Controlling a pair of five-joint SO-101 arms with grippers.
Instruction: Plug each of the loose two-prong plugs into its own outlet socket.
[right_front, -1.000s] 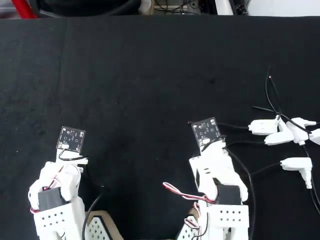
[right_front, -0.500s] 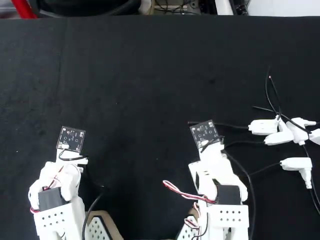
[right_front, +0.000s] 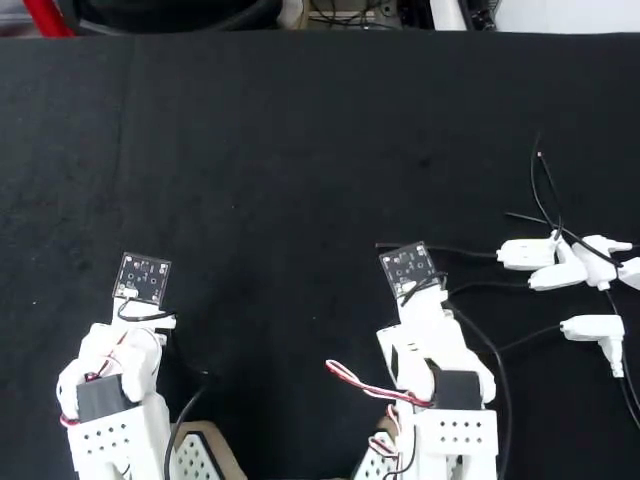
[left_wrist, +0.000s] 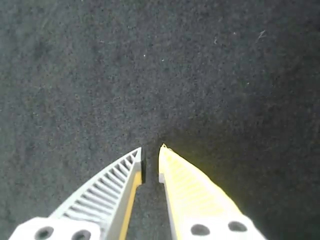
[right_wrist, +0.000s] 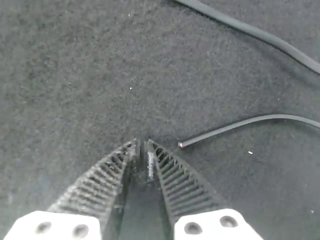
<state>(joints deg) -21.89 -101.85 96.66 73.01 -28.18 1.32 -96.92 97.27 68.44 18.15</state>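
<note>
Loads of bare black table (right_front: 300, 150) ahead. Left gripper (left_wrist: 150, 150) and right gripper (right_wrist: 141, 145) both pinched together, holding nothing. White plugs (right_front: 529, 254) bunched at the right edge, thin wire (right_wrist: 222, 130) just beside the right tips.

Even, fairly bright light covers the black table (right_front: 300, 150), with soft shadow pooling round the left tool (left_wrist: 150, 148).

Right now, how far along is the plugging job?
Done: nothing clearly. The white connectors lie bunched at the right edge of the black cloth, with a lone connector apart from them; whether any are mated cannot be judged. In hand: nothing. The left end effector and right end effector are both shut and empty. Left: apparently every plug-in.
</note>
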